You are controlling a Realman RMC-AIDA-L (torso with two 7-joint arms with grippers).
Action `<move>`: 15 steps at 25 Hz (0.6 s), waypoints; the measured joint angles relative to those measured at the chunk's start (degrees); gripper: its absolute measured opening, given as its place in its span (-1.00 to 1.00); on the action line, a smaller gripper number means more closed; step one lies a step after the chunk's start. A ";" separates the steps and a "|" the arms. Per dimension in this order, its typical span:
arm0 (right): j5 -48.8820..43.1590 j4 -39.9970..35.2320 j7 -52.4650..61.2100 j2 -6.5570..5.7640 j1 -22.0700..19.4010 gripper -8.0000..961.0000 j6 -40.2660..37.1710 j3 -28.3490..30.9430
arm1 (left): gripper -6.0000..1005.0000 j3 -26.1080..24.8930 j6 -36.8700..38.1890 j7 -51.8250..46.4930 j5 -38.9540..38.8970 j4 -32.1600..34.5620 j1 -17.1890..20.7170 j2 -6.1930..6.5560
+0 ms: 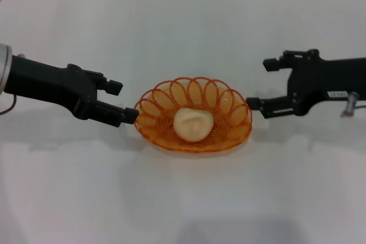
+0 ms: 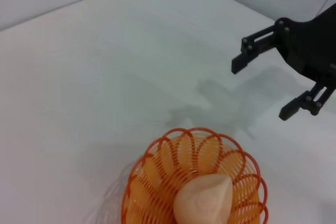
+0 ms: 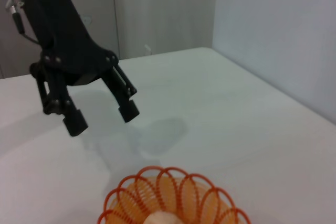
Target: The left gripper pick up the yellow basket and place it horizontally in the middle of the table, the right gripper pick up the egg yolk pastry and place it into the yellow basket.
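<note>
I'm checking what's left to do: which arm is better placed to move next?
Neither has an edge. The egg yolk pastry already lies in the yellow basket mid-table. The left pincer and right pincer both hang open beside its rim, holding nothing; each probably just retreats.

Your head camera looks forward and down on the table [image 1: 183, 198], while each wrist camera looks low and close across the yellow basket [image 1: 193, 114] at the opposite arm, so all three views share that basket [image 2: 194, 182] [image 3: 173, 200].
</note>
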 joint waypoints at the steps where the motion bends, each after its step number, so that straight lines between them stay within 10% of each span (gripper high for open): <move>1: 0.16 0.18 -0.45 -0.01 -0.39 0.81 -0.85 0.56 | 0.72 -0.30 -0.01 0.51 -0.04 0.00 0.13 -0.08; 15: 0.19 1.00 -3.84 -0.13 -2.38 0.81 -3.43 2.35 | 0.72 -1.02 0.00 6.04 -5.10 -0.01 3.32 -0.27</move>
